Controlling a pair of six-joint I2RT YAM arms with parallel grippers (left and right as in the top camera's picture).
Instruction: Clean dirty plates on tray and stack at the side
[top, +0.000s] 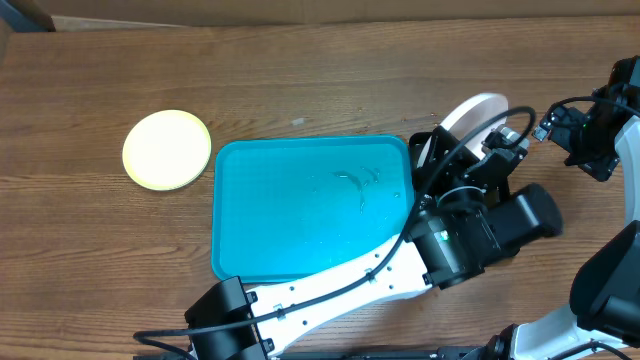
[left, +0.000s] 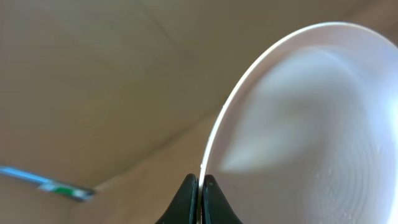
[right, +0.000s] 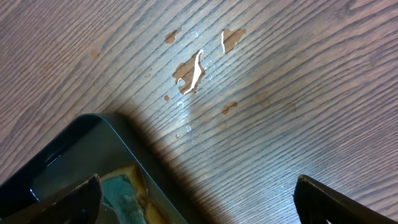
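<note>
Closest in, the left gripper (left: 199, 184) has its two black fingers pressed together on the rim of a round white plate (left: 311, 124). It holds the plate tipped steeply on edge just past the right end of the large turquoise plastic tray (top: 280, 200). The tray itself looks bare apart from wet streaks.

Just to the plate's right, the right gripper (right: 198, 188) hangs spread wide and holds nothing. It is over the wood-grain table (top: 350, 70), at the corner of a small black tray (right: 74, 149).

Furthest off, beyond the tray's left end, a pale yellow-green round plate (top: 167, 150) lies flat on the table.

If stacking is next, I'd say the held plate must go leftward across the whole tray. The left arm is the nearer one for that.
</note>
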